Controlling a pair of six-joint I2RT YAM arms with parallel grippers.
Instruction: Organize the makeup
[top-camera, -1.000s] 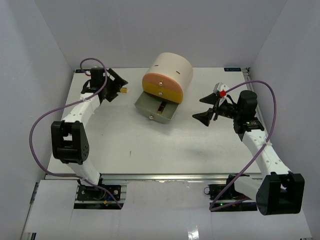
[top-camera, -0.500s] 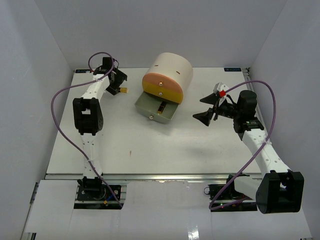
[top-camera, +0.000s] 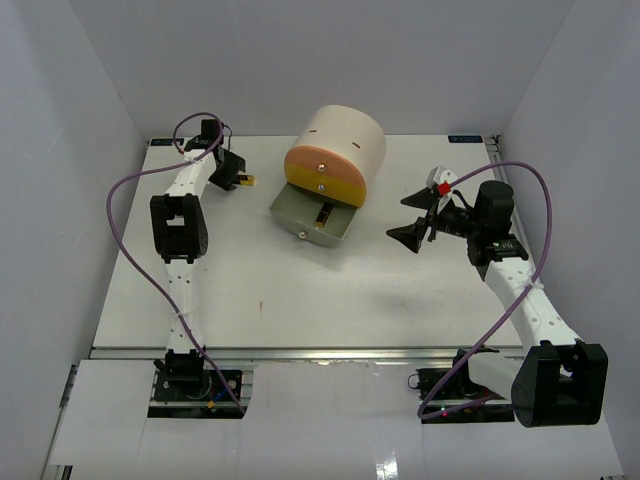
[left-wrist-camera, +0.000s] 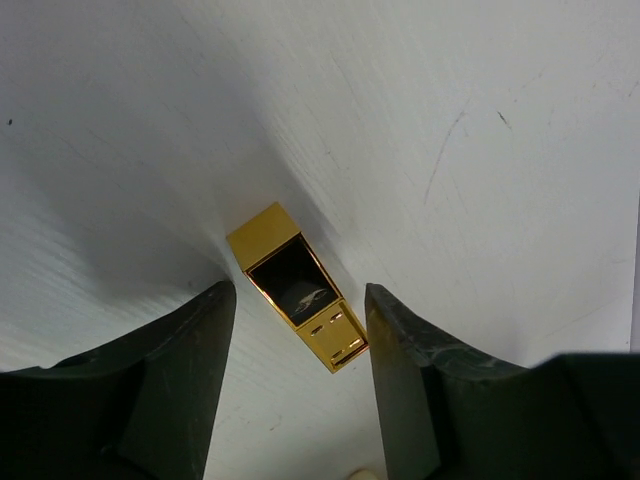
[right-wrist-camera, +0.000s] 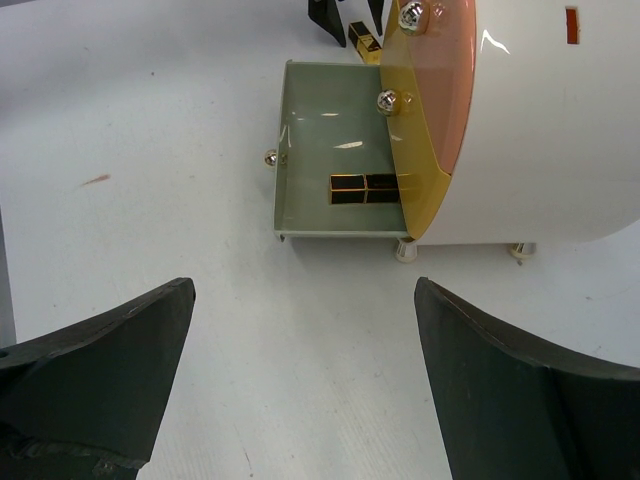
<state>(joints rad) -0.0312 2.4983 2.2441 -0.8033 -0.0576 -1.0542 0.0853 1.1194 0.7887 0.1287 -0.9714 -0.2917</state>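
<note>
1. Because one gold-and-black loose lipstick (left-wrist-camera: 292, 278) lies alone at the far left of the table (top-camera: 300, 300), well apart from the drawer unit (top-camera: 345, 145), the left arm reaches out to that corner.
2. Left gripper (left-wrist-camera: 297, 294) straddles this tube with a finger on each side. The jaws are partly open, and a gap shows on at least the left side, so nothing is gripped yet.
3. Lying askew between the fingers, the tube may twist as the jaws meet it. That is a likely reason for bracketing it so evenly.
4. Pulled out toward the near side, the green drawer (right-wrist-camera: 300, 130) already holds a stored lipstick (right-wrist-camera: 362, 188) against its back. I judge it to be where the loose one belongs.
5. Right gripper (right-wrist-camera: 302, 290) hangs to the right of the unit and faces the drawer, with its jaws spread wide and nothing in them. It looks parked clear of the left arm's path.
</note>
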